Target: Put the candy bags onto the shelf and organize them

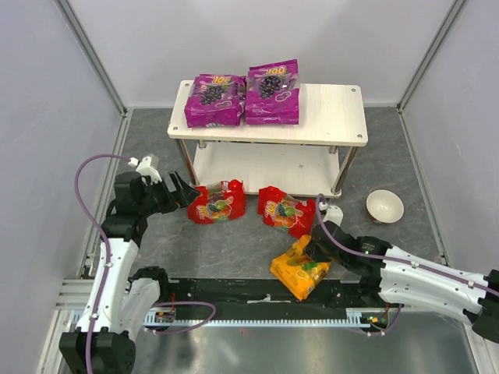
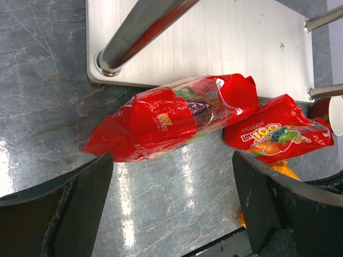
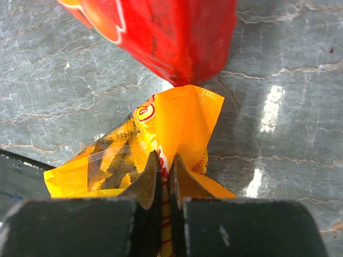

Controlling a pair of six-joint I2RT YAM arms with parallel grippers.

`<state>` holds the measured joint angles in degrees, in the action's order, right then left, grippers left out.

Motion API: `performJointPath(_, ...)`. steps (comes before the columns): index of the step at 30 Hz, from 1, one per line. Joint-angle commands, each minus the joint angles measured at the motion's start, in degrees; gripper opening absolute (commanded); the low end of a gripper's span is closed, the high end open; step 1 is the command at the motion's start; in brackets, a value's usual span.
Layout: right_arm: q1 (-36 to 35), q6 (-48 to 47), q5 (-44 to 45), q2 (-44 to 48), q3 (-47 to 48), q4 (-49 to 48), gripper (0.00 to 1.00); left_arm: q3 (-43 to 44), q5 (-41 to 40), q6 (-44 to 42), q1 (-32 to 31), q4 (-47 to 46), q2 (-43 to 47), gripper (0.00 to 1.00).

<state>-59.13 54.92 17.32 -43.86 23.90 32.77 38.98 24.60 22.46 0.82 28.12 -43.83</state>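
**Orange-yellow bag pinched in the right fingers; red pair down on the surface, purple pair up top**

The orange-yellow candy bag (image 3: 179, 115) sits at the near edge of the grey marbled surface (image 1: 234, 245), partly over the black rail by the arm bases. The right fingers (image 3: 149, 179) are pressed together on the bag's far end, with only a thin fold of plastic between them. Whether the bag is lifted or resting cannot be told. Its far corner comes up just beside the right red bag (image 1: 286, 210), which lies flat in front of the shelf (image 1: 327, 117), fruit picture upward.

The left red bag (image 2: 161, 120) lies on the surface by the shelf's front left post (image 2: 139, 32), with its far side up against the front edge of the lower board. The left fingers (image 2: 69, 209) are spread wide apart, hovering short of this bag and touching nothing; the bag shows in the gap between them. The two red bags lie just beside each other, a narrow strip of surface showing between them from above.

On the shelf's top board, two purple bags rest flat side by side at the left end: the left purple bag (image 1: 214, 100) and the right purple bag (image 1: 272, 92), edges touching. The right third of that board is bare wood grain.

A small white bowl (image 1: 384, 206) stands on the surface to the right of the shelf, well apart from the bags.
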Motion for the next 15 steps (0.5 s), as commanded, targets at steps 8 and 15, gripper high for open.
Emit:
performJointPath(8,-0.46,-18.51,-12.65,-3.59,10.1,-8.41,0.0,-0.05,1.5,0.22,-0.12,-2.19,0.33,0.99)
performJointPath(15,-4.57,-31.17,-20.66,-17.56,20.73,-10.28,0.0,-0.13,1.59,0.22,-0.12,-2.28,0.15,0.99)
